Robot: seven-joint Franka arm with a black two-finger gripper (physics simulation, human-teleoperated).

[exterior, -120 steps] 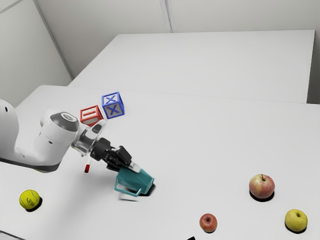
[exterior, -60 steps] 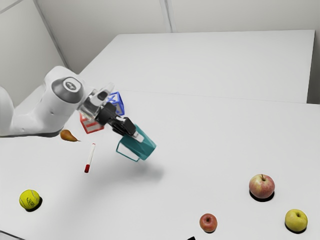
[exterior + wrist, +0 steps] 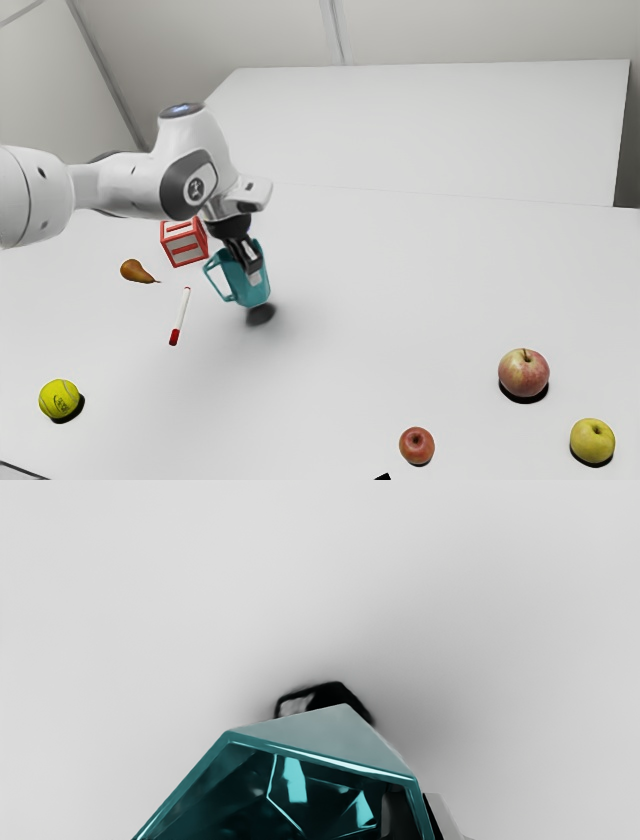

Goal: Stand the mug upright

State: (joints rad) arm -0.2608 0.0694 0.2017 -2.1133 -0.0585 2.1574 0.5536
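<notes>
We have the mug (image 3: 243, 275) aloft over the table (image 3: 400, 290), its mouth upward and its body leaning a little; its shadow falls beneath, apart from it. Our gripper (image 3: 252, 270) pinches the mug's wall, one finger inside, one outside. The turning looks mostly done; straightening, lowering and letting go seem left. Toward the exterior view's left of the mug lie the red block (image 3: 185, 243), pear (image 3: 135, 271), marker (image 3: 180, 318) and tennis ball (image 3: 59, 399); well to its right, three apples (image 3: 524, 373). Nothing seems to block the spot below the mug.
</notes>
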